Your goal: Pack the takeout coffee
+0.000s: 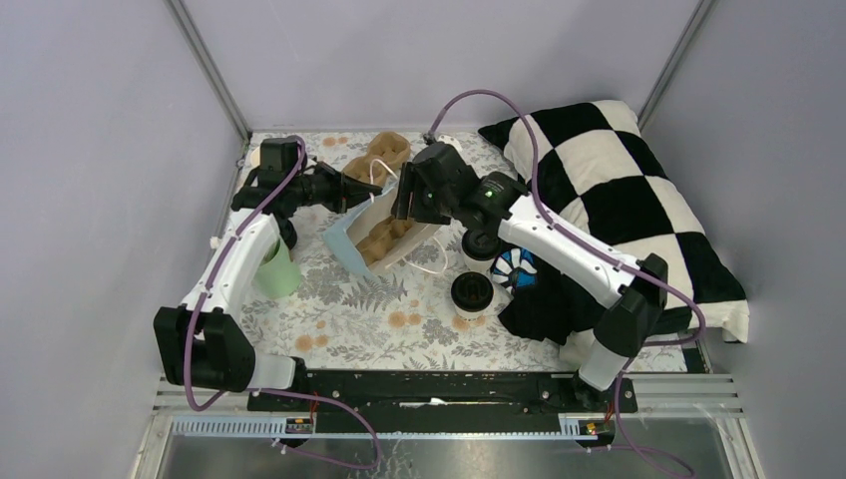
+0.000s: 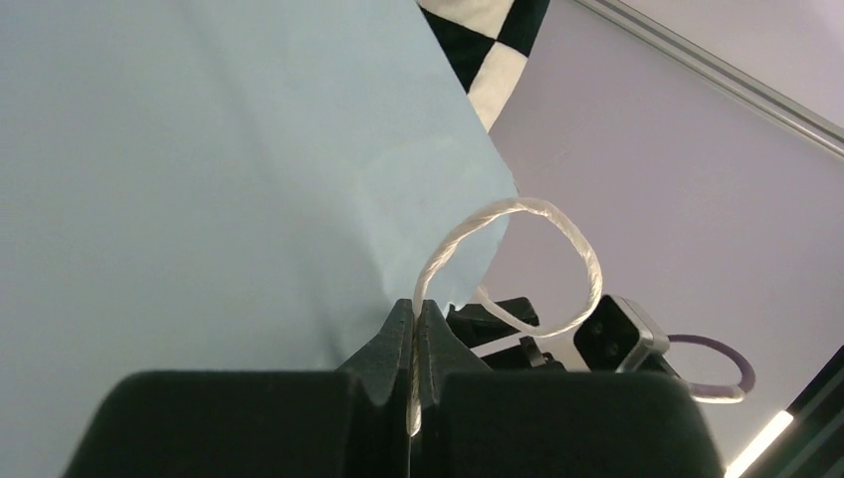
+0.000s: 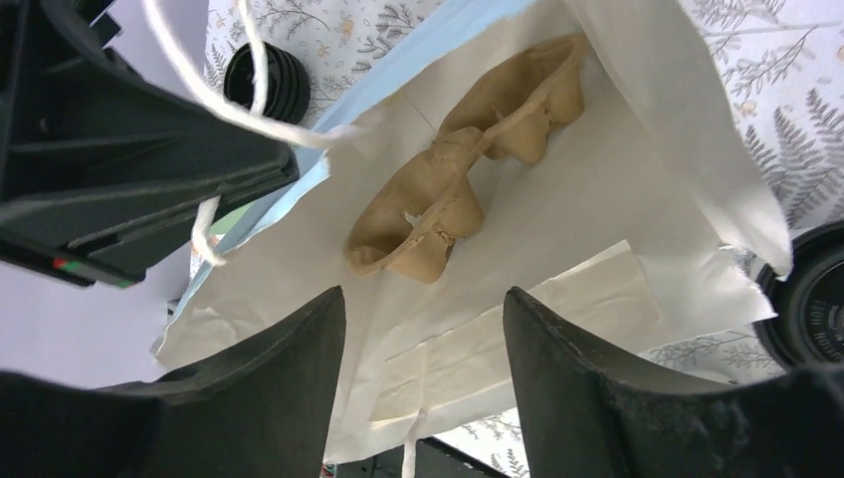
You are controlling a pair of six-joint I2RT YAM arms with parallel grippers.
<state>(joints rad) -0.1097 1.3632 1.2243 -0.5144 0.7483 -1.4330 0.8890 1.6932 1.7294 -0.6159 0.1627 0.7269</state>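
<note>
Top external view: the blue bag [image 1: 347,249] lies tilted at the middle of the floral cloth [image 1: 349,319], its mouth gaping toward the right gripper [image 3: 423,398]. That gripper hovers at the opening with fingers spread and empty, and the bag's edges are close on both sides. The left gripper [image 2: 416,324] is pressed together on the white string handle [image 2: 520,204] and holds up the rim. A brown tray [image 3: 468,169] lies inside. Both cups stand outside the bag, at its 4 o'clock. The near cup [image 1: 472,292] is on open cloth, and the far cup [image 1: 481,245] is under the right arm. A pillow [image 1: 609,190] crowds 3 o'clock.
</note>
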